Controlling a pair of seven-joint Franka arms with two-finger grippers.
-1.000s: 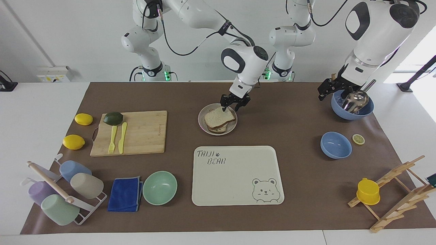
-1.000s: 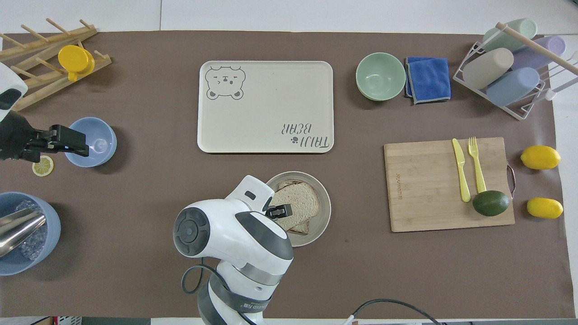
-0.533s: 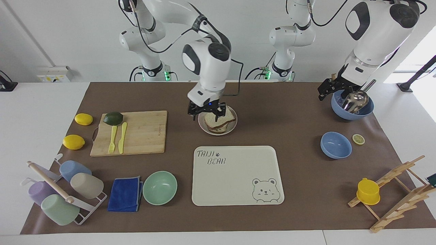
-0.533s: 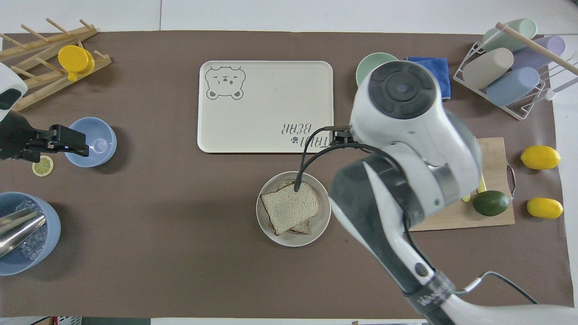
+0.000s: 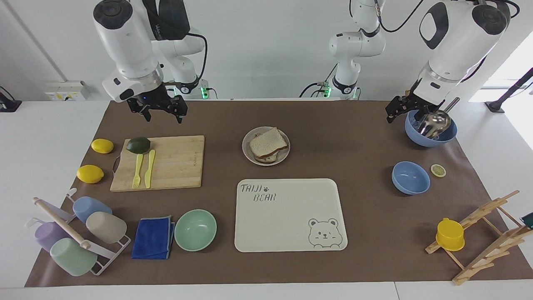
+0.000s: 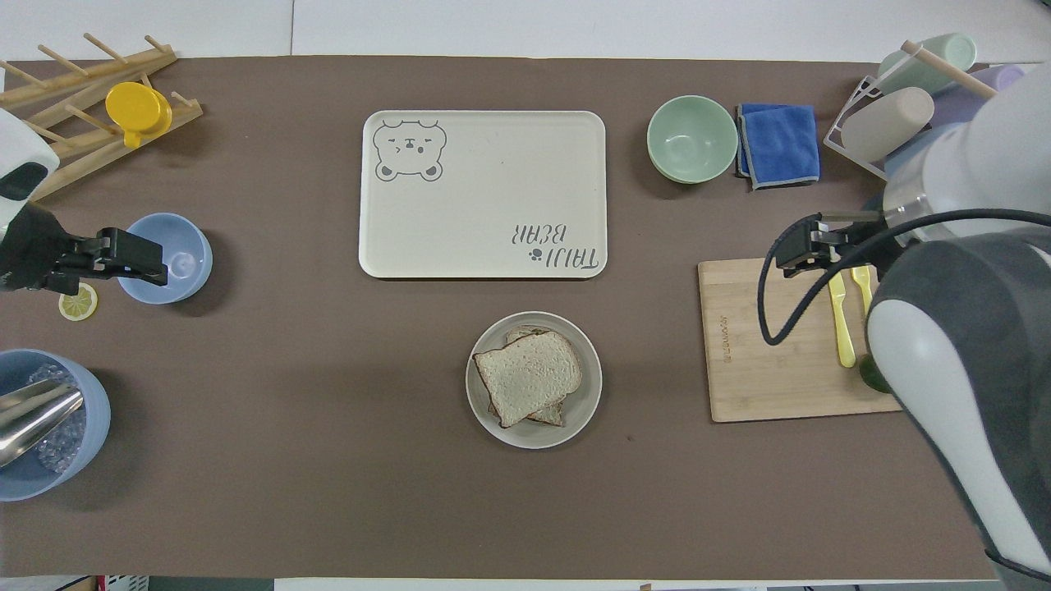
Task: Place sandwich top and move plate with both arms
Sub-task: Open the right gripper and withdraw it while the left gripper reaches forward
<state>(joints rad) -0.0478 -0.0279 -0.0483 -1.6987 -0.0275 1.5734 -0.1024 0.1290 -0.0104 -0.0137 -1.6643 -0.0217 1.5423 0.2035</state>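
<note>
Since a second ago the right arm has swung away from the plate point(image 5: 266, 146), and its gripper point(image 5: 158, 109) now hangs up over the cutting board point(image 5: 160, 162), toward that arm's end of the table, fingers apart and empty. Across the table the left gripper point(image 5: 402, 109) waits high up near the small blue bowl, also spread and holding nothing.

On a clock laid over the facing view, the tray point(image 5: 290, 214) sits just below centre at about 6 o'clock, the board out at 9, and the plate close to centre, nearer to the robots than the tray. The top slice point(image 5: 268, 141) lies on the stack in the plate, skewed so one corner pokes past the slice under it.

I'd judge the bread step done; what's left is the two-arm carry. The plate looks stiff and light, with a smooth, likely slippery rim. I'd pinch that raised rim at two opposite points, one gripper each, clear of the bread, which is soft and will dent or slide. Keep it level, as the loose top could slip off if it tips.
</note>
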